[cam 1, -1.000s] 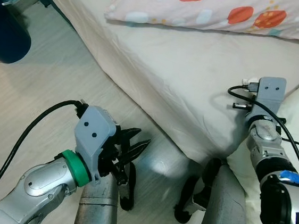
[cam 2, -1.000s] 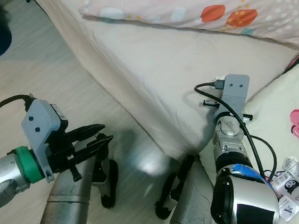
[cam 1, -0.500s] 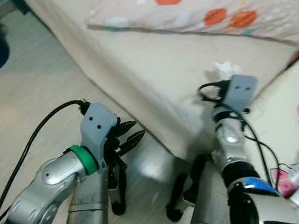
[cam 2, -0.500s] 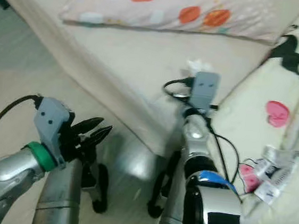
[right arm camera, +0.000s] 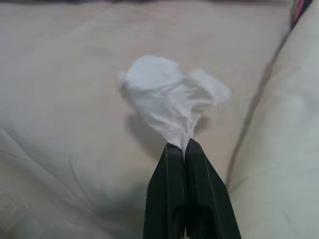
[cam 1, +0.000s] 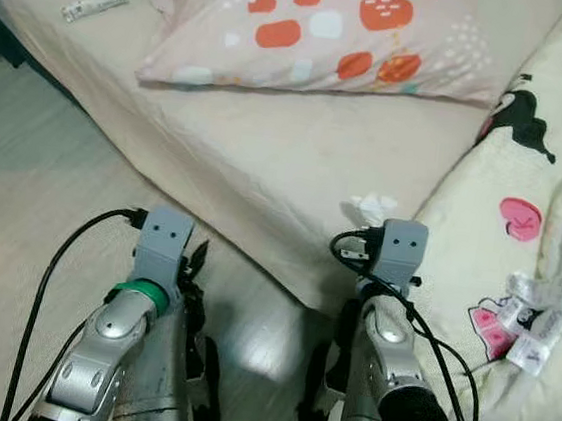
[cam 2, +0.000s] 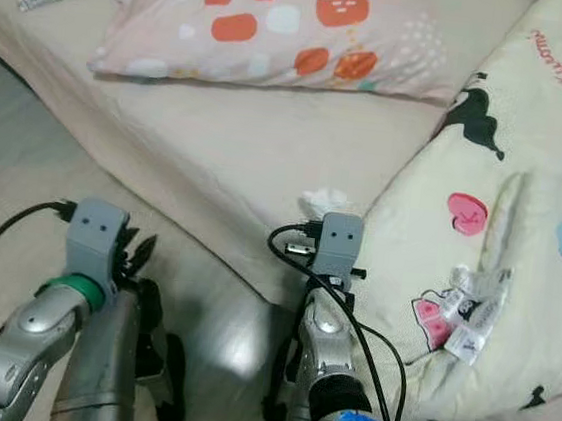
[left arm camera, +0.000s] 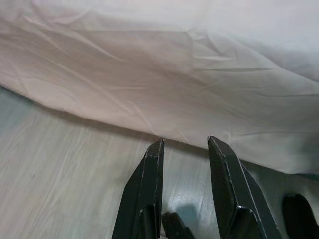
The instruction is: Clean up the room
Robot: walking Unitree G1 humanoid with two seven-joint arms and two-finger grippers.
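Cream-sheeted bed: near its edge, right gripper jaws clench a crumpled white tissue; left gripper jaws released above floor.

Right gripper is pinched tight on a crumpled tissue with its arm reaching forward, while the left gripper hangs low, fingers parted, arm bent at the side.

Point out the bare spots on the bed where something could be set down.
The widest free patch is the sheet between the spotted pillow and the bed's near edge. A smaller strip lies beside the small packet. It is crowded by the cartoon blanket, where the right end effector holds a crumpled tissue.
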